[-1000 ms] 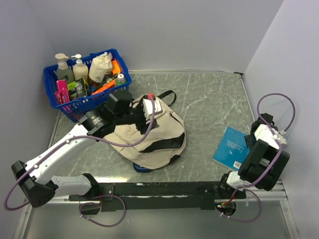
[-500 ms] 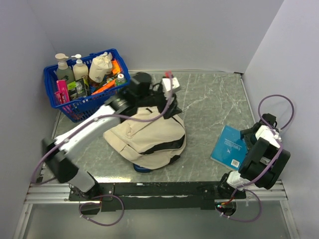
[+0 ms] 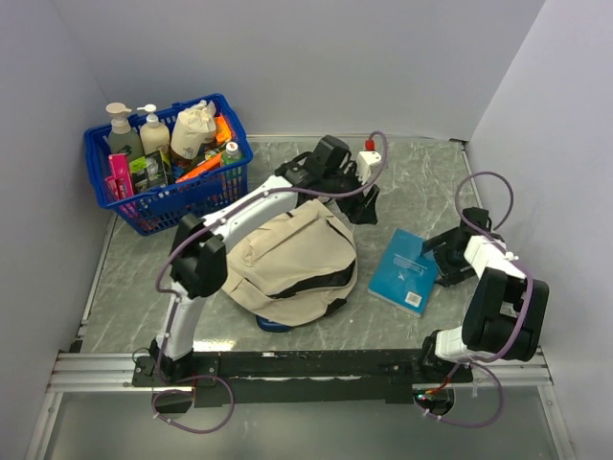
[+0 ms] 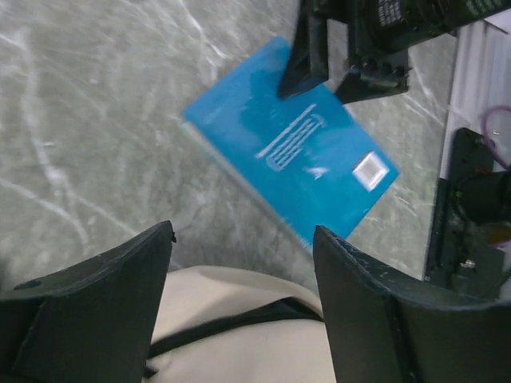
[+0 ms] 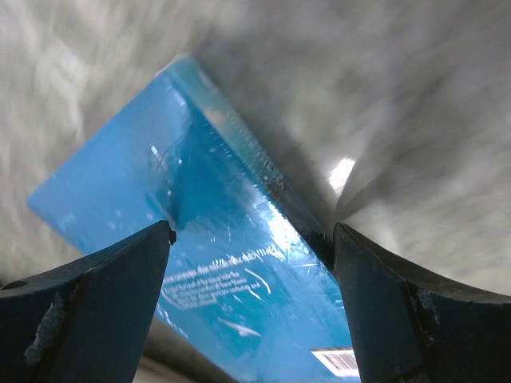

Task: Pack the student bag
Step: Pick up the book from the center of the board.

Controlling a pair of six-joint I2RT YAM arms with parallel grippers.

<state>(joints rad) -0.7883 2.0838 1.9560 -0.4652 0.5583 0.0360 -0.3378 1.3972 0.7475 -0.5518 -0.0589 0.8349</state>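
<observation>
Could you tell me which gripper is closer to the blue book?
The right gripper: it sits open at the blue book's edge, while the left gripper hovers by the student bag.

Soft, even light filled the booth from above, bright without being harsh. From overhead, the grey marbled tabletop (image 3: 412, 182) carried only a faint sheen. Thin, soft shadows sat under the cream-beige fabric backpack (image 3: 287, 259) and beside the blue plastic basket (image 3: 168, 196), and that view was sharp except for the blurred left arm. The left wrist camera was blurred on the glossy blue paperback book (image 4: 295, 159), while the black left gripper (image 4: 245, 233), close to the lens, sat dark and slightly soft. The right wrist view was badly smeared. There the marble was reduced to streaks, and a white patch beside the book's edge was probably glare.
</observation>
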